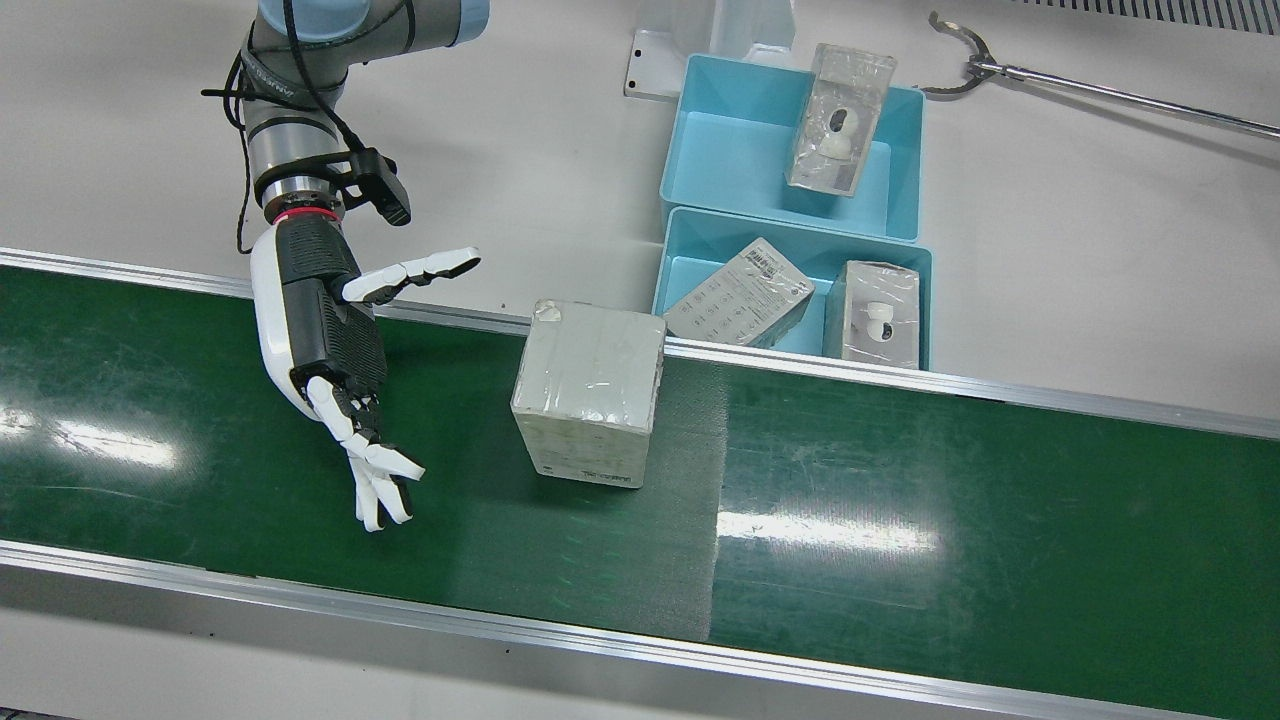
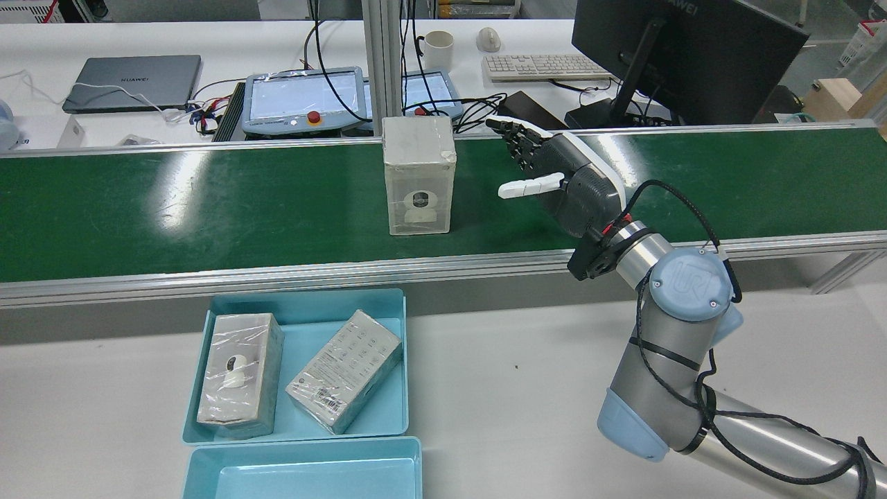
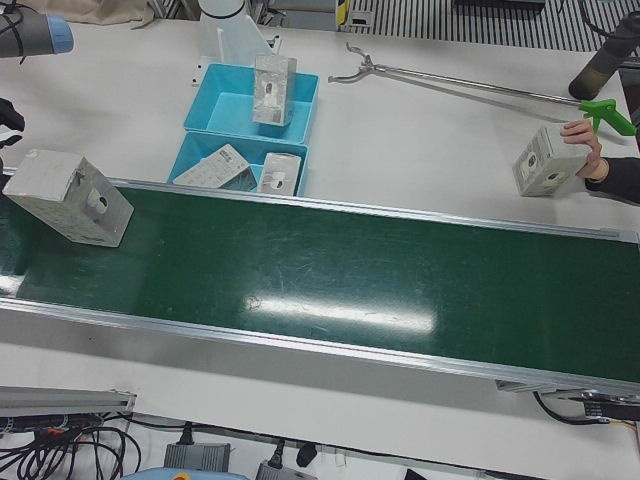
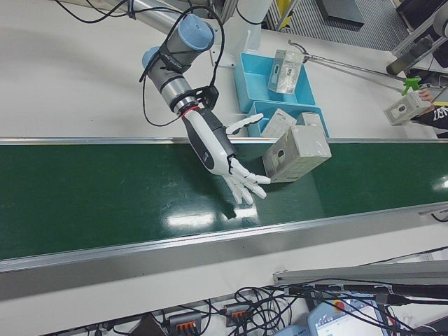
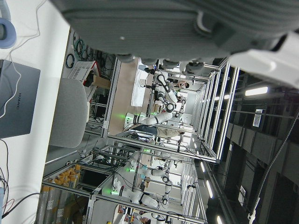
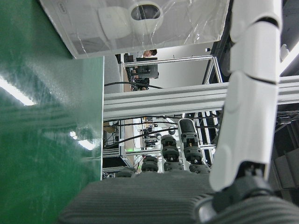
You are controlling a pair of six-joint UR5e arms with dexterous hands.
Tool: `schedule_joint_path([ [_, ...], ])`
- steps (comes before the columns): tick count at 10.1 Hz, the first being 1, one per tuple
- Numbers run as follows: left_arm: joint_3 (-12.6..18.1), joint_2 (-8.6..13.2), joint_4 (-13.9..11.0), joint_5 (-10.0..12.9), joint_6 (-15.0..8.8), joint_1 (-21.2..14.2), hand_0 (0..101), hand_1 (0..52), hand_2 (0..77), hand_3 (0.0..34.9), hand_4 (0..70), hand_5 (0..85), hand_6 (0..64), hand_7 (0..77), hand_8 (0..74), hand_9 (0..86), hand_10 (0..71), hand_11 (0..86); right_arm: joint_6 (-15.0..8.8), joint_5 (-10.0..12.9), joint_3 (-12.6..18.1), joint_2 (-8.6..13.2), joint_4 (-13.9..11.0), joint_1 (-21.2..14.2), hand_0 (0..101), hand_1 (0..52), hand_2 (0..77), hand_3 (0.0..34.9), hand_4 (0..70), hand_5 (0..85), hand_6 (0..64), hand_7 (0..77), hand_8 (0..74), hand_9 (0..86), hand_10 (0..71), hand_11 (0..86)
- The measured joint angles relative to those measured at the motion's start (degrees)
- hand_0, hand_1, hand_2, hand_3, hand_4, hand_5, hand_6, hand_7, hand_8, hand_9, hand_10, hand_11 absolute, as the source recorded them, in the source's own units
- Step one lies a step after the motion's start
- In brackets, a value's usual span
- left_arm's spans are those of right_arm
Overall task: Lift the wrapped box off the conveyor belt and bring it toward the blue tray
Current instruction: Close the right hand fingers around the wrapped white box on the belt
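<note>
The wrapped box [image 1: 590, 390] [image 2: 418, 173] stands on the green conveyor belt [image 1: 900, 480] near its robot-side edge, with a camera picture on the side facing the robot. My right hand [image 1: 325, 340] is open and hovers over the belt beside the box, a small gap away, palm toward it and thumb spread. In the right hand view the box [image 6: 135, 23] fills the top edge. Two blue trays [image 1: 735, 165] [image 1: 690, 265] sit on the white table just behind the belt. My left hand [image 5: 187, 28] shows only as a dark palm in its own view.
The near tray holds two wrapped boxes [image 1: 738, 295], the far tray one [image 1: 838, 120]. A long grabber tool [image 1: 1050, 85] lies on the table beyond the trays. A person's hand holds another box [image 3: 545, 160] at the table's far end.
</note>
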Motion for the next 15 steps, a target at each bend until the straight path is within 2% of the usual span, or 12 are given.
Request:
schedule_joint_path([
  [7,0.0,0.0,0.0,0.0,0.0,0.0,0,0.0,1.1,0.0,0.0,1.1,0.5,0.5,0.5,0.5,0.5,0.5,-0.4,0.0,-1.2,0.3,0.0,-0.1,47,13.1,7.6,0.0,12.0,19.1,3.8,3.3,1.6,4.9,0.0,1.1],
  [15,0.0,0.0,0.0,0.0,0.0,0.0,0,0.0,0.5,0.0,0.0,1.1,0.5,0.5,0.5,0.0,0.5,0.5,-0.4,0.0,-1.3,0.4,0.1,-0.3,47,13.1,8.7,0.0,13.1,20.2,3.8,3.8,2.2,4.9,0.0,1.1],
])
